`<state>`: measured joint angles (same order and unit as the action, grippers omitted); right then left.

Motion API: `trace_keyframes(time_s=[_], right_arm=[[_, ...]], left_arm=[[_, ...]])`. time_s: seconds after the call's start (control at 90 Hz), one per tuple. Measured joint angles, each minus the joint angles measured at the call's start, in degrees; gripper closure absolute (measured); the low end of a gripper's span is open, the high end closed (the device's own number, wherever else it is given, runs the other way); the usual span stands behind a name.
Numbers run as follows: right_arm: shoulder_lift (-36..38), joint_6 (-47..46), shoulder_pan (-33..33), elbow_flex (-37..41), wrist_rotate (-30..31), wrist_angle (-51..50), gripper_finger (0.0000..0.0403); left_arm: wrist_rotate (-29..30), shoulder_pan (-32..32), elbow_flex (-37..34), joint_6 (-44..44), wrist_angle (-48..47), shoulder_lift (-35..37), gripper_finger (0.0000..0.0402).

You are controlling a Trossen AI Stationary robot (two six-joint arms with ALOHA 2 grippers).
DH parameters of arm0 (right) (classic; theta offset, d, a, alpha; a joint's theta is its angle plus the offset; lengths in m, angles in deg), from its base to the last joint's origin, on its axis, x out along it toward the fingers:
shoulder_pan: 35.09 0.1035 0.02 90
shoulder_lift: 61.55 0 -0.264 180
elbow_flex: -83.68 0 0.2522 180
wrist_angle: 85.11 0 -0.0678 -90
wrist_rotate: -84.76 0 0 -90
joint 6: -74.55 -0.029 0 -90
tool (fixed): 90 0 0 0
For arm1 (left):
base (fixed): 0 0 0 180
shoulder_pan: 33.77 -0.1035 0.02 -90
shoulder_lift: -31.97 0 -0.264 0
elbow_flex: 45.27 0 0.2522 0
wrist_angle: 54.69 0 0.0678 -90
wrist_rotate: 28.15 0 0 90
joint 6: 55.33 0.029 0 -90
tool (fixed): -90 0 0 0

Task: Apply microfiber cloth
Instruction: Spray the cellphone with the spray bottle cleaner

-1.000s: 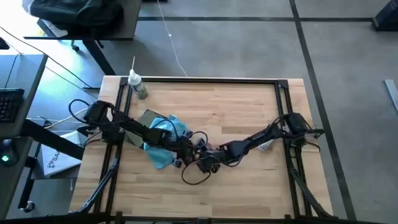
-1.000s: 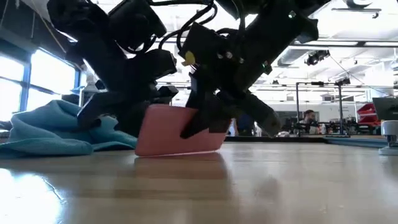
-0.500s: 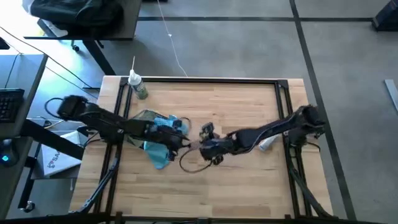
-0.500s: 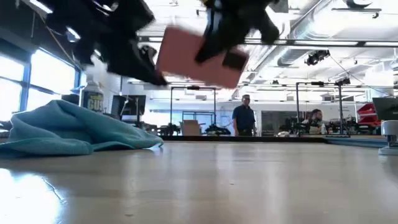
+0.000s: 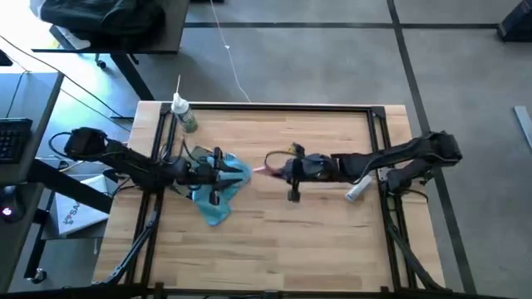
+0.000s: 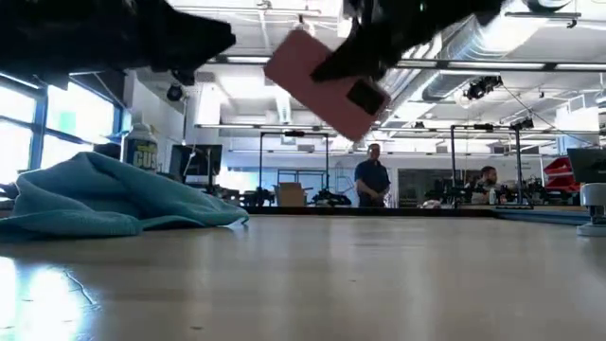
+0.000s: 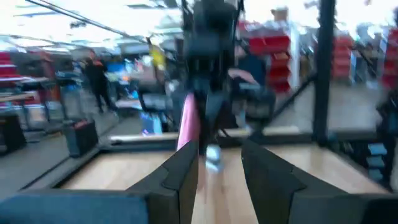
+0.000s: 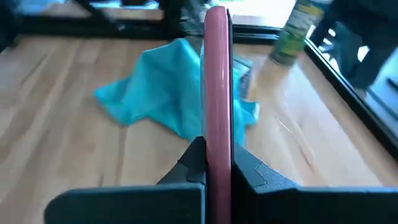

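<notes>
The microfiber cloth point(image 5: 218, 189) lies crumpled on the wooden table point(image 5: 316, 241), on the side nearer the spray bottle point(image 5: 184, 115) that stands at the table's far left corner. From above, the cloth's long axis runs slantwise, from a broad bunched part toward the bottle down to a narrower tail pointing at the table's near edge. In the low view it sits as a low turquoise heap point(image 6: 104, 197) resting on the tabletop.

The left gripper point(image 5: 214, 176) hangs over the cloth's bunched part; in the left wrist view its two dark fingers point(image 7: 180, 171) stand apart with nothing between them, and the pictures do not show whether they touch the fabric.

The right gripper point(image 5: 287, 171) is near the table's middle, just beside the cloth and apart from it. Its fingers point(image 8: 245, 171) are clamped on a phone in a pink case point(image 8: 217, 93), held edge-on toward its wrist camera and pointing at the cloth. In the low view the phone point(image 6: 327, 83) is tilted and held well above the table.

A white tube-like thing point(image 5: 357, 191) lies under the right arm.
</notes>
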<state>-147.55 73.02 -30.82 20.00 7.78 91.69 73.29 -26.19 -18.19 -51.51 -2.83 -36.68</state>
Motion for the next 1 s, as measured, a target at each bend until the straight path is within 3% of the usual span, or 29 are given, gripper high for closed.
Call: trace_keyframes(time_s=[0.111, 0.378, 0.522, 0.711, 0.8, 1.0], right_arm=[[-0.09, -1.07, -3.01, 3.75, -0.27, 5.59, 0.0402], [0.03, -0.89, -9.63, 5.44, 0.04, 10.99, 0.0402], [0.13, 0.29, -11.23, 4.97, 0.55, 11.96, 0.0402], [0.13, 0.21, -12.56, 5.37, 1.17, 11.31, 0.0402], [0.12, 0.53, -12.91, 6.27, 1.26, 10.81, 0.0403], [0.11, 1.51, -12.98, 8.45, 0.43, 10.52, 0.0403]], left_arm=[[2.28, -2.35, 1.52, -1.64, -10.52, 4.88, 0.0305], [10.75, -12.81, 19.45, -4.02, -57.31, 16.79, 0.0343], [26.75, -15.72, 27.78, -4.45, -70.13, 18.89, 0.0358], [49.56, -16.49, 32.82, -7.07, -82.16, 19.92, 0.0376], [50.79, -16.63, 35.18, -6.39, -91.42, 20.13, 0.0382], [51.49, -25.41, 40.26, -25.93, -107.15, 20.2, 0.0378]])
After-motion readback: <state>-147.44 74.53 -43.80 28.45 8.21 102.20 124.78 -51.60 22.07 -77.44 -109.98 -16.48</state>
